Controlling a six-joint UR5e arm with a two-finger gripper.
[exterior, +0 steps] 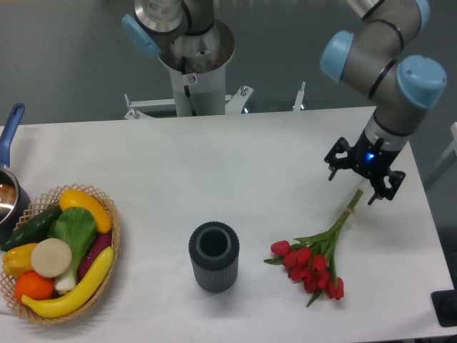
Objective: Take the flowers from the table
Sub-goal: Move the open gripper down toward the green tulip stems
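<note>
The flowers point(312, 259), a bunch of red tulips with green leaves and tied green stems, lie on the white table point(235, 157) at the right front, with the stems pointing up and to the right. My gripper point(351, 189) hangs open just above the far end of the stems, its fingers spread to either side. Nothing is held between them. The stem tip is partly hidden behind the gripper.
A dark ribbed cylindrical vase point(213, 256) stands left of the flowers. A wicker basket point(112, 214) of fruit and vegetables sits at the front left, with a blue-handled pot point(8, 175) behind it. The table's right edge runs close to the gripper.
</note>
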